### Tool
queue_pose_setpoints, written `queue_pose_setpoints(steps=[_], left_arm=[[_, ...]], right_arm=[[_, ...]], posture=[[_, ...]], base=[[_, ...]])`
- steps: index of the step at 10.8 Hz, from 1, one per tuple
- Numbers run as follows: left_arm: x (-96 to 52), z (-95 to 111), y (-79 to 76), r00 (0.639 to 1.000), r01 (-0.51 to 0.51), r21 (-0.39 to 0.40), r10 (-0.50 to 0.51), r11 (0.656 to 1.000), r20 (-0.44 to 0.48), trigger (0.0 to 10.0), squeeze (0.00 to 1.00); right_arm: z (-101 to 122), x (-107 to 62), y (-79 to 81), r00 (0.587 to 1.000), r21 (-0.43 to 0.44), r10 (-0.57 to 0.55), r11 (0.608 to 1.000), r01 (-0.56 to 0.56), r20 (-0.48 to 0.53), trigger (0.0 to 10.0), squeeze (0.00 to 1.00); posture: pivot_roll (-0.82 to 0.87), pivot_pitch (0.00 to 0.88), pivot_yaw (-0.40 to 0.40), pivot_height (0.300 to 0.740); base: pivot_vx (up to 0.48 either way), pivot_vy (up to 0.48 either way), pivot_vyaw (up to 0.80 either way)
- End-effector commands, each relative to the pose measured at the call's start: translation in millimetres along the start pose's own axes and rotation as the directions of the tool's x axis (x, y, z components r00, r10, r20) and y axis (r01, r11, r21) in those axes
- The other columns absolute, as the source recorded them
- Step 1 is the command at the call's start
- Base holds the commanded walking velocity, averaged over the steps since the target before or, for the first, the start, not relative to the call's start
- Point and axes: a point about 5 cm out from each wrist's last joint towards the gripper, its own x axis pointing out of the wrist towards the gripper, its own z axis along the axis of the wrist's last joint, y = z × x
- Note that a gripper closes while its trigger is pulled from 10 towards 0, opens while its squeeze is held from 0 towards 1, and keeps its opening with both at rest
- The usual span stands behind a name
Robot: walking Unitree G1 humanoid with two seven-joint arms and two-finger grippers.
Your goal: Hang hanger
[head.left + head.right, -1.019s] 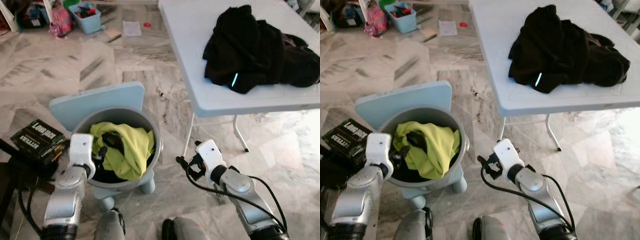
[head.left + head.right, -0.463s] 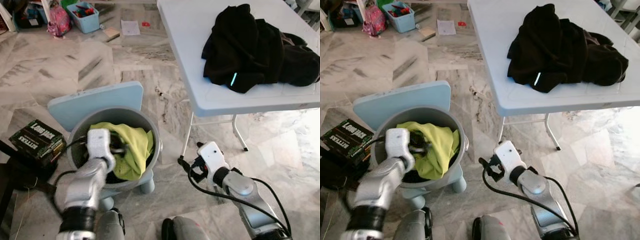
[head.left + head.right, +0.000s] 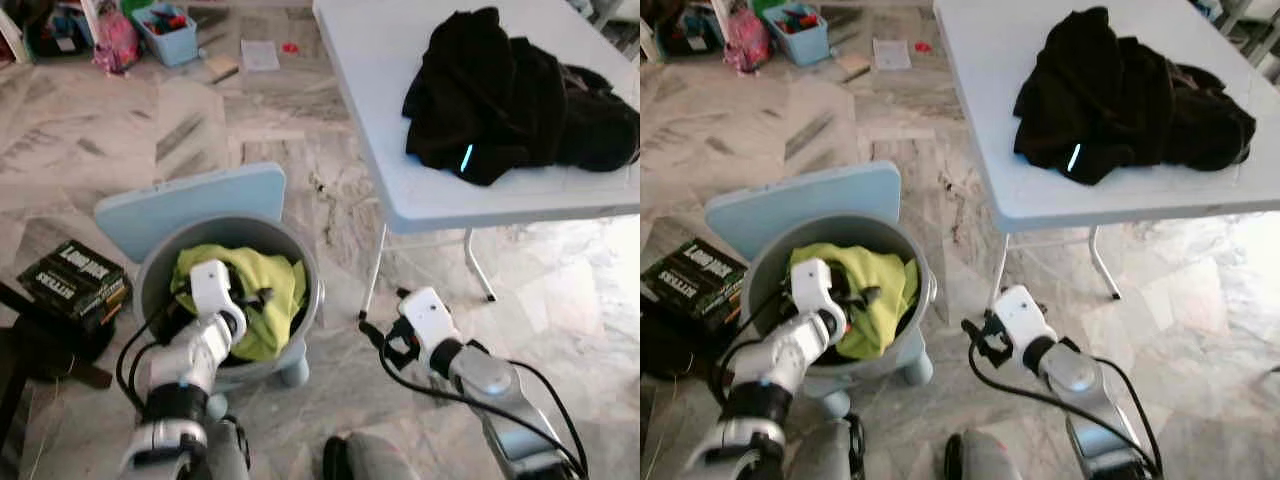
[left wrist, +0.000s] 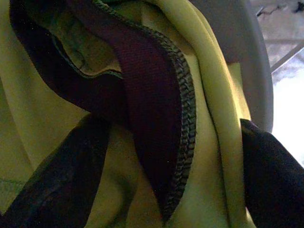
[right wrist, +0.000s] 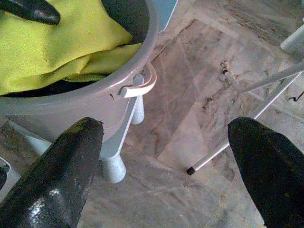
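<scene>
Left eye view gives you the left gripper (image 3: 250, 297) down in the grey bucket (image 3: 312, 290) on yellow-green cloth (image 3: 270, 290); its grip can't be judged. No hanger identifiable. Right gripper (image 5: 166, 156) gapes empty, right of the bucket.

The left gripper (image 3: 262, 296) has its fingers over the yellow-green garment (image 3: 268, 300) inside the grey bucket (image 3: 312, 300), spread unreadable. Table (image 3: 380, 120) cut off right.
</scene>
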Motion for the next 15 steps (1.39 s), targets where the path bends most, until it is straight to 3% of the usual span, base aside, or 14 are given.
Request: queue_pose_setpoints(steps=[1, 4, 7, 13, 15], left_arm=[[2.7, -5, 0.9, 1.000, 0.007, -0.020, -0.007, 1.000, -0.021, 0.0, 0.00], [8.6, 11, 12.6, 0.997, -0.070, 0.017, 0.070, 0.997, 0.025, 0.0, 0.00], [9.6, 11, 16.9, 0.997, -0.078, 0.040, 0.077, 0.996, 0.030, 0.0, 0.00], [11.0, 12, 19.6, 0.996, -0.086, 0.248, 0.075, 0.965, 0.053, 0.0, 0.00], [9.4, 13, 25.2, 0.994, -0.104, 0.361, 0.087, 0.927, 0.063, 0.0, 0.00]], right_arm=[[2, -3.1, -1.8, 1.000, -0.013, -0.004, 1.000, 0.004, 0.002, 10.0, 0.00], [2, -2.9, -3.2, 1.000, -0.019, -0.011, 1.000, 0.011, 0.004, 10.0, 0.00], [2, -2.6, -3.2, 1.000, -0.021, -0.010, 1.000, 0.010, 0.002, 10.0, 0.00], [3, 0.6, -2.6, 1.000, -0.014, -0.011, 1.000, 0.011, 0.005, 10.0, 0.00], [5, 1.1, -1.7, 1.000, 0.017, -0.015, 1.000, 0.014, 0.027, 10.0, 0.00]], posture=[[-0.14, 0.141, -0.086, 0.740], [-0.15, 0.138, -0.085, 0.740], [-0.14, 0.134, -0.086, 0.740], [-0.13, 0.129, -0.077, 0.740], [-0.13, 0.131, -0.074, 0.740]], base=[[0.000, 0.000, 0.00], [0.000, 0.000, 0.00], [0.000, 0.000, 0.00], [0.000, 0.000, 0.00], [0.000, 0.000, 0.00]])
